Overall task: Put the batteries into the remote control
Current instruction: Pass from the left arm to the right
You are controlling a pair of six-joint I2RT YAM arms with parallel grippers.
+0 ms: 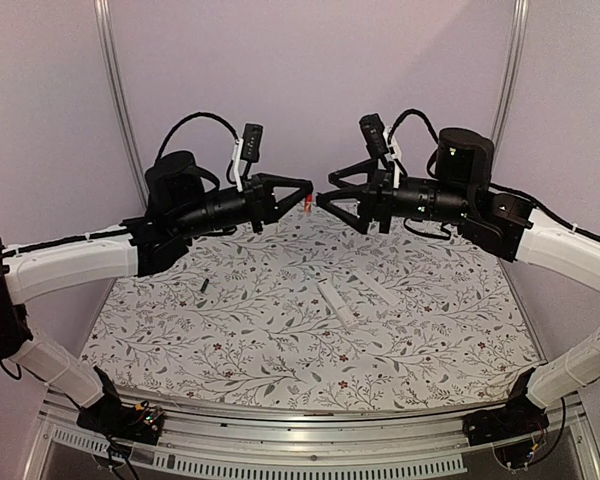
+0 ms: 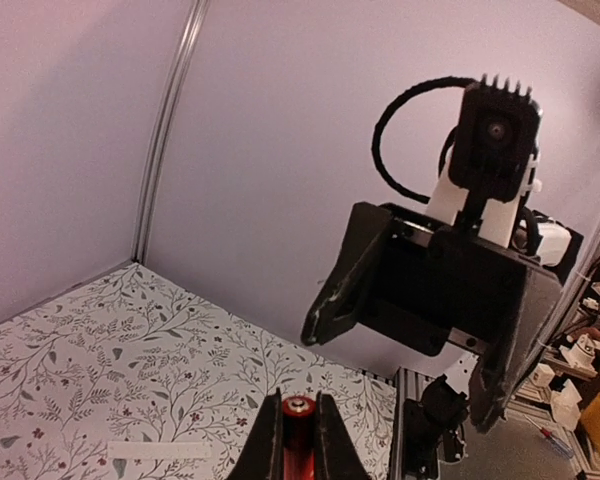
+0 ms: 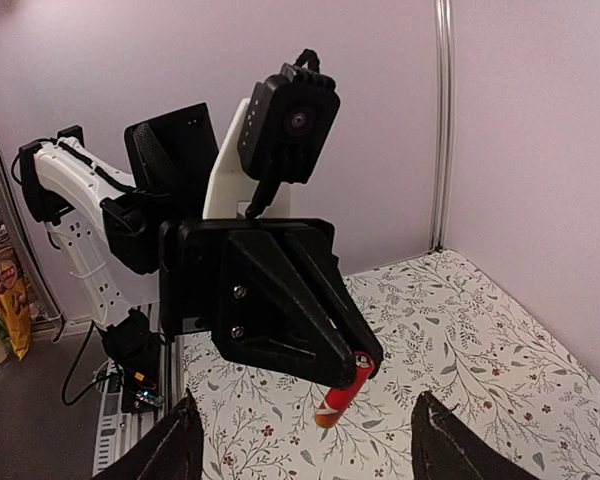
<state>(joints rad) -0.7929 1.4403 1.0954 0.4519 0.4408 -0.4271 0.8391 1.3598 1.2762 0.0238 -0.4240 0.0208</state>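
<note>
My left gripper (image 1: 307, 205) is raised above the table and shut on a red battery (image 1: 309, 208), which shows between its fingers in the left wrist view (image 2: 299, 432). My right gripper (image 1: 325, 198) faces it at the same height, open. In the right wrist view the battery (image 3: 345, 392) hangs from the left gripper's tip (image 3: 358, 362), between my right gripper's (image 3: 305, 445) spread fingers (image 3: 180, 445) and touching neither. The white remote control (image 1: 338, 303) lies flat on the table below. Another small dark battery (image 1: 204, 287) lies on the table at the left.
A thin white cover strip (image 1: 382, 290) lies just right of the remote on the floral tablecloth (image 1: 280, 340). Lilac walls with metal corner posts (image 1: 115, 90) close in the back and sides. Both arms reach over the table's middle.
</note>
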